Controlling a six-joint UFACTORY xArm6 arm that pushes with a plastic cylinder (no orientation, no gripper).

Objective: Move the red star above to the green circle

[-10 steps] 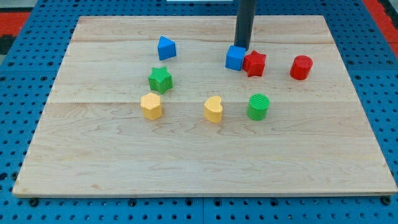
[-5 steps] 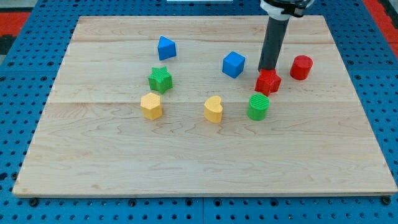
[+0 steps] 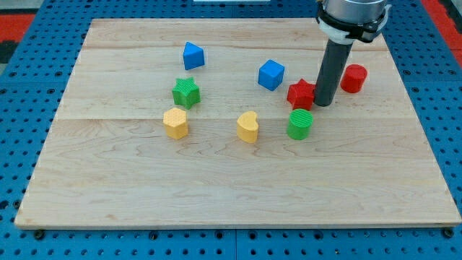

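Wooden board [image 3: 216,180] – blue pegboard [image 3: 22,108] around

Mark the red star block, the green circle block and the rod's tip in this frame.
red star block [image 3: 300,93], camera view, top face.
green circle block [image 3: 300,123], camera view, top face and side.
my tip [image 3: 324,104], camera view, rod's lower end, right of the star.

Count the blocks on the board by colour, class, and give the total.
Red: 2, star, cylinder
Blue: 2, cube, wedge
Green: 2, star, circle
Yellow: 2, hexagon, heart
Total: 8
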